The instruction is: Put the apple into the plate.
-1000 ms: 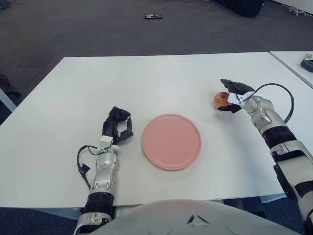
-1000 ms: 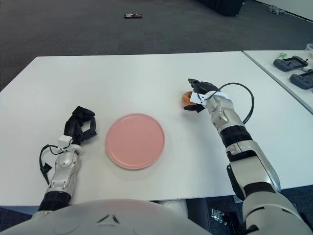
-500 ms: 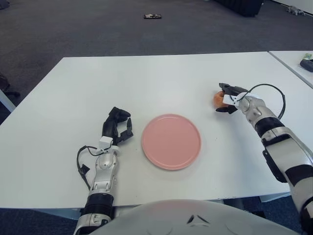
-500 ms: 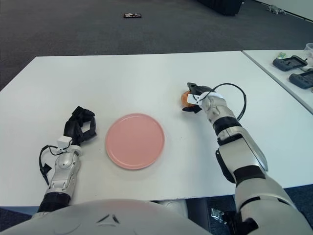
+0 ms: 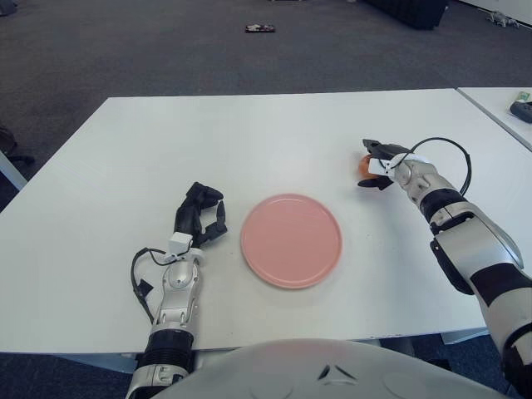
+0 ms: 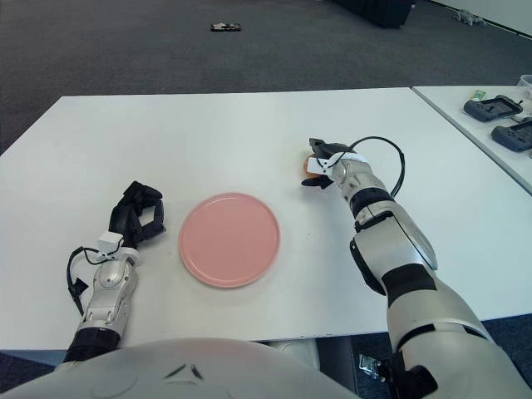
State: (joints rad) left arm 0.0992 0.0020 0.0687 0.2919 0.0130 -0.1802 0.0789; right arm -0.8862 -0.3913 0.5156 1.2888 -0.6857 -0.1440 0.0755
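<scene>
The apple (image 5: 363, 165) is small and red-orange, to the right of the pink plate (image 5: 291, 240) on the white table (image 5: 249, 141). My right hand (image 5: 378, 162) is at the apple, its dark fingers (image 6: 319, 148) curled around it from above and below, about a hand's width from the plate's right rim. Most of the apple is hidden by the fingers. The plate is empty. My left hand (image 5: 199, 218) rests on the table left of the plate with fingers curled, holding nothing.
A second table at the right carries dark devices (image 6: 490, 106). A small dark object (image 5: 259, 28) lies on the carpet far behind. The table's front edge is near my body.
My right hand has moved left toward the plate, and the apple has shifted left with it. The left hand has not moved.
</scene>
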